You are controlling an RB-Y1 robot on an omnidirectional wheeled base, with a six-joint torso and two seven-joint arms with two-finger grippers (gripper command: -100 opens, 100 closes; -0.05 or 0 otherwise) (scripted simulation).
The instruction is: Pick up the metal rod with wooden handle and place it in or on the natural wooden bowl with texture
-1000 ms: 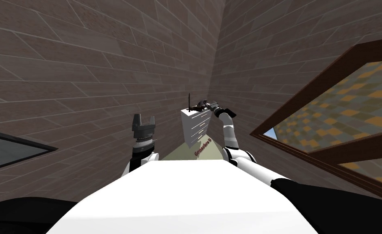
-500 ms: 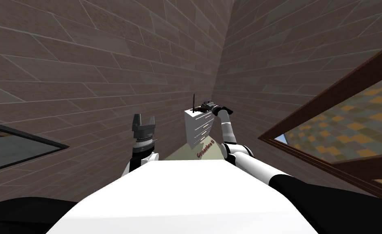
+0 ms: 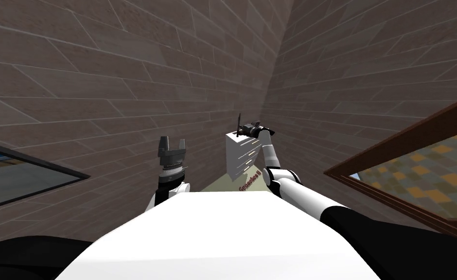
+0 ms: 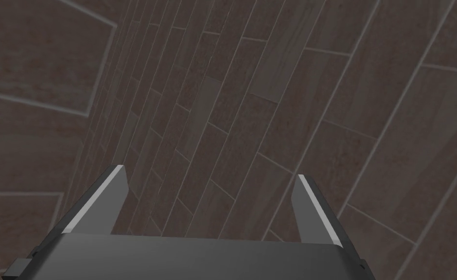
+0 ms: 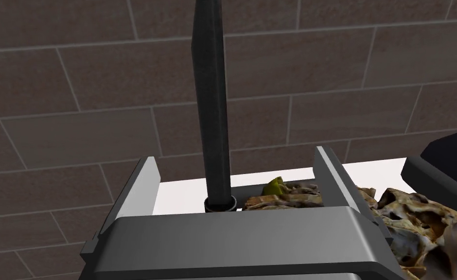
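right gripper [image 5: 235, 153] fingers [image 5: 142, 194] stand wide apart, clamping nothing, dark rod [image 5: 212, 97] upright between them untouched, rough brown bowl [image 5: 417, 218] just beside on white drawer unit [image 3: 239, 155]; the right gripper has moved nearer the rod as the robot's own view swung, so grasp likely pending; left gripper [image 4: 208, 170] spread too, empty.

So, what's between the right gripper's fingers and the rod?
Nothing, going by the right wrist view: the dark rod rises inside the open right gripper, touching neither finger, with a bare gap on either side.
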